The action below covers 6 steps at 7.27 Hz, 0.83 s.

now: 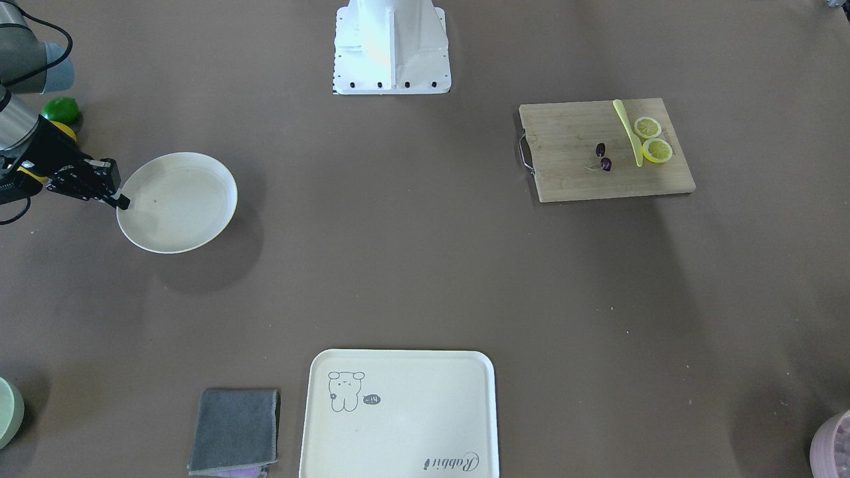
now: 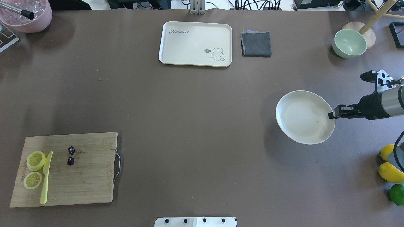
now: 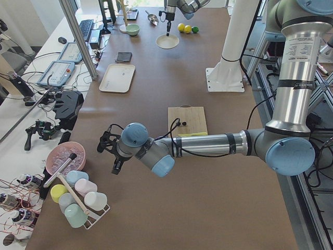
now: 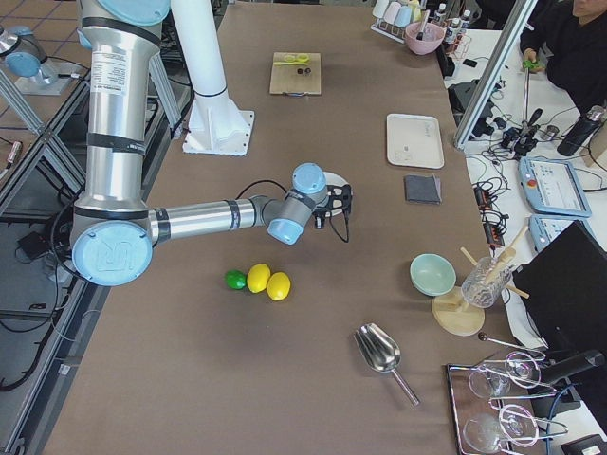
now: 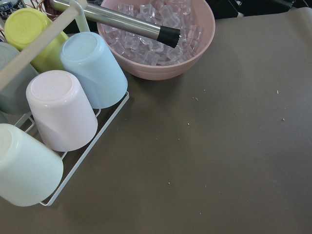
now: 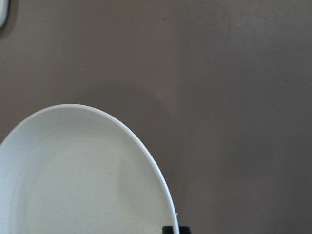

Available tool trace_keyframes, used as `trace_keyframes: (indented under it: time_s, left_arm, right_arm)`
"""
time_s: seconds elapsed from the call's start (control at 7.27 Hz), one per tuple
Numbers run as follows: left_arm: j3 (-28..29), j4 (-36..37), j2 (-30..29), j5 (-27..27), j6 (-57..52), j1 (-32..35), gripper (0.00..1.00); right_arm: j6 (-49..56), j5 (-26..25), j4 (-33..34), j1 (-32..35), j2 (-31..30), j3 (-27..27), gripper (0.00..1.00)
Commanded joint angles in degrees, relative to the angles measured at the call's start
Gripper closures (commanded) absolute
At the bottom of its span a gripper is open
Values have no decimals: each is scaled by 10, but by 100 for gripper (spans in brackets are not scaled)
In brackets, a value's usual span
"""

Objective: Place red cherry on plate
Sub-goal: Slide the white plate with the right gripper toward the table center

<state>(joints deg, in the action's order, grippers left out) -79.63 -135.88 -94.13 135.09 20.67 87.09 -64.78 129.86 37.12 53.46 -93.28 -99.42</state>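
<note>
Right hand (image 2: 330, 115) is at the right-side edge of the round cream-white plate (image 2: 300, 116), and its fingers look pinched onto the rim. The offset shadow suggests the plate is held just off the brown bench (image 2: 189, 110), but that's not certain. The plate holds nothing but a tiny dark speck. Left hand (image 3: 115, 167) hangs out by the pink bowl of ice (image 5: 161, 44) and the wire rack of pastel cups (image 5: 63, 112). Only the side view shows it, and it's wide open. The pair of tiny dark maroon cherries (image 2: 71, 156) on thin green stems lies on the wooden cutting board (image 2: 85, 179), near the yellow plastic knife (image 2: 46, 178) and the two yellow lemon slices (image 2: 35, 160). That's well apart from the plate, at the opposite side of the bench. My read on progress: none of the placing is done, the cherries aren't picked and neither hand is near them. Left to do: grasp the cherries, bring them and the plate together, release on the plate.
</note>
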Motion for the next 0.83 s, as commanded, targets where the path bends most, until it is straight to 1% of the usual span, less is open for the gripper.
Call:
trace_keyframes:
  time_s: [0.0,0.14,0.41,0.55,0.69]
  left_arm:
    - [3,1,-4,0,1,-1,3]
    - [3,0,-4,0,1,-1,3]
    - [5,0,-4,0,-1,-1,3]
    - [5,0,-3,0,-3,0,3]
    - [5,0,-3,0,-3,0,3]
  right_arm:
    - [-28,21,41,-4,110,6,100]
    - [-39,-15,110,-38,172,2,100]
    - [-71,-151,218,-154,270,5,100]
    - [-86,-198,266,-193,314,14,100]
    - [-89,-218,270,-217,324,26,100]
